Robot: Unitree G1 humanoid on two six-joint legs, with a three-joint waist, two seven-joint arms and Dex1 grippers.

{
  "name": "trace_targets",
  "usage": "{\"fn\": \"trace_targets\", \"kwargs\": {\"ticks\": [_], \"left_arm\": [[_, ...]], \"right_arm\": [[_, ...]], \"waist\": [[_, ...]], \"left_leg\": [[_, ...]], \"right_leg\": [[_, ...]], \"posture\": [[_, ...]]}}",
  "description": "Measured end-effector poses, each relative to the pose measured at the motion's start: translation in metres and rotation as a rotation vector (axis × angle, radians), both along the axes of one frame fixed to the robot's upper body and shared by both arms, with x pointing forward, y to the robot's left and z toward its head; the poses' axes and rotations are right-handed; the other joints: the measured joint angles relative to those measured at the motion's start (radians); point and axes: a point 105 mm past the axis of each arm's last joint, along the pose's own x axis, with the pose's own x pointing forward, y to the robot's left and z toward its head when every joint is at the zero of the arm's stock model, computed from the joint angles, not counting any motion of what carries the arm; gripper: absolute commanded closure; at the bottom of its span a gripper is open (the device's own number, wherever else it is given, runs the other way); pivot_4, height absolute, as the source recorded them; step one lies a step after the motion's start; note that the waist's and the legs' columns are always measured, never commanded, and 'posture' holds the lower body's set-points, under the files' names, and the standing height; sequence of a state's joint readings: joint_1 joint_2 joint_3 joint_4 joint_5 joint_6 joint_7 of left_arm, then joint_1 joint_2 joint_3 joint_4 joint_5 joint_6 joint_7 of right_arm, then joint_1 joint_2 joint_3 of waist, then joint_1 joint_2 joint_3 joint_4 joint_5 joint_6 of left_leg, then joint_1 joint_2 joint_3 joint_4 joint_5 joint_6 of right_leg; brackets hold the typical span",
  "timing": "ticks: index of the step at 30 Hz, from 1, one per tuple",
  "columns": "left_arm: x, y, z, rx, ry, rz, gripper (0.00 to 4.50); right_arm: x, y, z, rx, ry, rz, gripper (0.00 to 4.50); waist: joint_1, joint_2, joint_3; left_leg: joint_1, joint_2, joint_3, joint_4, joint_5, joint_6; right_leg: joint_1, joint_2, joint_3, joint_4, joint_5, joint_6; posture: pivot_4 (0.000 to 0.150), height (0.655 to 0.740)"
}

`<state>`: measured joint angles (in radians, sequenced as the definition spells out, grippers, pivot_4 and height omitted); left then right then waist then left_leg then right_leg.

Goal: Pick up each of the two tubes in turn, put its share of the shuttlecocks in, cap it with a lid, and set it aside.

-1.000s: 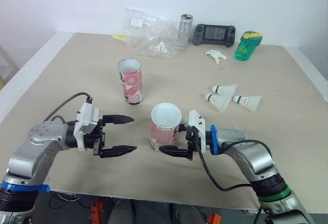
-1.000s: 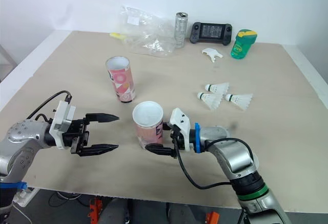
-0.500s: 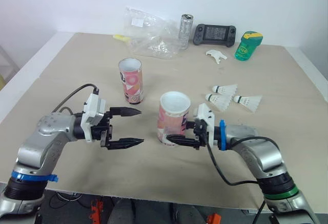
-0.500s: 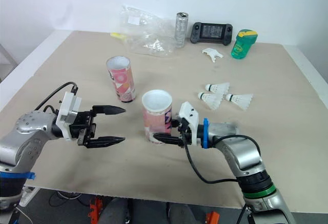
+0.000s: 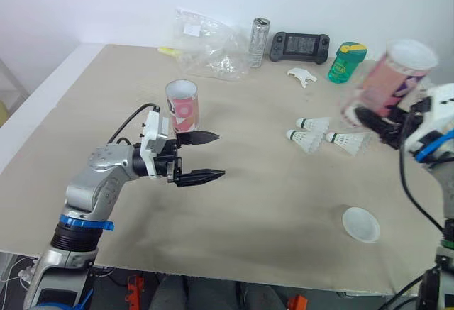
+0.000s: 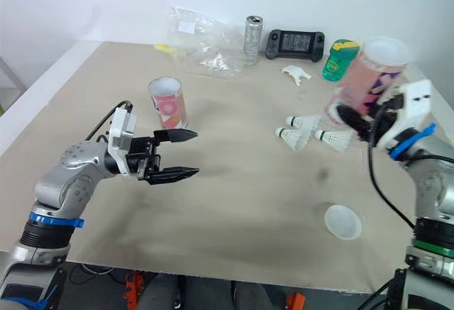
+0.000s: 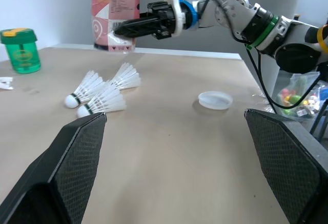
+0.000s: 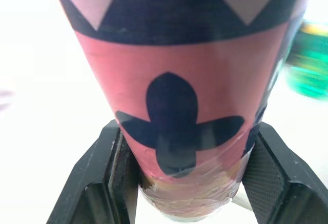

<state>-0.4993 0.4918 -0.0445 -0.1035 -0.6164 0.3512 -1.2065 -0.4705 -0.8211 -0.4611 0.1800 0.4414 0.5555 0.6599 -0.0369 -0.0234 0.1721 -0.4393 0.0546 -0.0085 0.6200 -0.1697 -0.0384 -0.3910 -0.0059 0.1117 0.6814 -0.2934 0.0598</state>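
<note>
The right gripper (image 5: pixel 363 117) pinches the pink tube (image 5: pixel 391 76) near its base, holding it tilted in the air, capped end up. Three shuttlecocks (image 5: pixel 312 134) lie just below it, a white lid (image 5: pixel 360 223) lower down on the table. The left gripper (image 5: pixel 220 156) hovers with fingers spread, the second tube (image 5: pixel 181 108) standing just behind it.

pink tube (image 8: pixel 177 75) with black clover mark, white shuttlecocks (image 5: pixel 308 140), green bottle (image 5: pixel 345 64)
</note>
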Motion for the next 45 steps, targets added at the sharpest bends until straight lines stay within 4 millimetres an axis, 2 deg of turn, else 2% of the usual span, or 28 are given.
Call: {"fn": "trace_targets", "kwargs": {"ticks": [2,4,9,12,15,20,21,23,24,25,28,38,45], "left_arm": [[0.001,0.0,-0.002,0.004,0.003,0.003,0.0],[0.001,0.0,-0.002,0.004,0.004,0.004,0.0],[0.002,0.0,-0.003,0.004,0.004,0.01,0.0],[0.002,0.0,-0.004,0.004,0.006,0.011,0.0],[0.002,0.0,-0.005,0.004,0.011,0.014,0.0],[0.002,0.001,-0.007,0.003,0.019,0.023,0.0],[0.002,0.001,-0.007,0.002,0.017,0.025,0.0],[0.003,0.001,-0.007,0.001,0.018,0.03,0.0],[0.003,0.001,-0.006,0.001,0.017,0.033,0.0],[0.003,0.001,-0.006,0.0,0.017,0.033,0.0],[0.003,0.001,-0.007,0.0,0.017,0.034,0.0],[0.002,0.001,-0.006,-0.009,0.007,0.034,0.0],[0.003,0.004,-0.012,-0.028,0.032,0.067,0.0]], "right_arm": [[0.0,-0.022,-0.007,0.004,0.023,-0.088,1.73],[0.001,-0.034,-0.015,0.023,0.044,-0.133,1.73],[-0.001,-0.086,-0.054,0.083,0.131,-0.344,1.73],[-0.002,-0.1,-0.071,0.122,0.157,-0.417,1.73],[-0.003,-0.107,-0.08,0.137,0.161,-0.462,1.73],[-0.005,-0.111,-0.091,0.144,0.17,-0.497,1.73],[-0.005,-0.111,-0.092,0.146,0.169,-0.495,1.13],[-0.004,-0.111,-0.092,0.146,0.17,-0.49,0.86],[-0.006,-0.11,-0.097,0.153,0.182,-0.484,0.19],[-0.006,-0.11,-0.1,0.157,0.19,-0.482,0.04],[-0.012,-0.108,-0.119,0.182,0.247,-0.482,0.04],[-0.025,-0.103,-0.121,0.19,0.266,-0.388,0.04],[-0.057,-0.092,-0.122,0.165,0.322,-0.256,0.04]], "waist": [[-0.005,0.0,0.0],[-0.009,0.0,0.0],[-0.011,0.001,0.0],[-0.012,0.003,0.0],[-0.012,0.005,0.001],[-0.013,0.005,0.001],[-0.013,0.005,0.001],[-0.013,0.005,0.001],[-0.013,0.005,0.001],[-0.013,0.005,0.001],[-0.013,0.005,0.001],[-0.013,0.006,0.001],[-0.01,0.006,0.001]], "left_leg": [[0.0,0.0,0.0,0.0,0.0,0.0],[0.0,0.0,0.0,0.0,0.0,0.0],[0.001,-0.001,0.001,0.001,0.0,0.0],[0.001,-0.001,0.001,0.001,0.0,0.0],[0.001,-0.001,0.002,0.0,0.0,0.0],[0.001,-0.002,0.002,0.001,0.0,0.0],[0.002,-0.002,0.001,0.001,0.0,0.0],[0.002,-0.002,0.001,0.001,0.0,0.0],[0.002,-0.002,0.001,0.001,0.0,0.0],[0.002,-0.002,0.001,0.001,0.0,0.0],[0.002,-0.002,0.001,0.001,0.0,0.0],[0.002,-0.002,0.001,0.002,0.0,0.0],[0.002,-0.002,0.0,0.002,0.0,0.0]], "right_leg": [[0.0,0.0,0.0,0.0,0.0,0.0],[0.0,0.0,0.0,0.0,0.0,0.0],[0.001,-0.001,0.001,0.0,0.001,0.001],[0.001,-0.001,0.002,0.0,0.001,0.001],[0.001,-0.001,0.002,0.0,0.001,0.001],[0.001,-0.001,0.002,0.0,0.001,0.001],[0.002,-0.001,0.002,0.0,0.001,0.001],[0.002,-0.001,0.002,0.0,0.001,0.002],[0.002,-0.001,0.002,0.0,0.001,0.002],[0.002,-0.001,0.002,0.0,0.001,0.002],[0.002,-0.001,0.002,0.0,0.001,0.002],[0.004,-0.001,0.002,0.0,0.001,0.002],[0.004,-0.001,0.002,0.0,0.001,0.003]], "posture": [[0.15,0.7394],[0.15,0.7394],[0.15,0.7394],[0.15,0.7394],[0.15,0.7394],[0.15,0.7394],[0.15,0.7394],[0.15,0.7394],[0.15,0.7394],[0.15,0.7394],[0.15,0.7394],[0.15,0.7394],[0.15,0.7394]]}}
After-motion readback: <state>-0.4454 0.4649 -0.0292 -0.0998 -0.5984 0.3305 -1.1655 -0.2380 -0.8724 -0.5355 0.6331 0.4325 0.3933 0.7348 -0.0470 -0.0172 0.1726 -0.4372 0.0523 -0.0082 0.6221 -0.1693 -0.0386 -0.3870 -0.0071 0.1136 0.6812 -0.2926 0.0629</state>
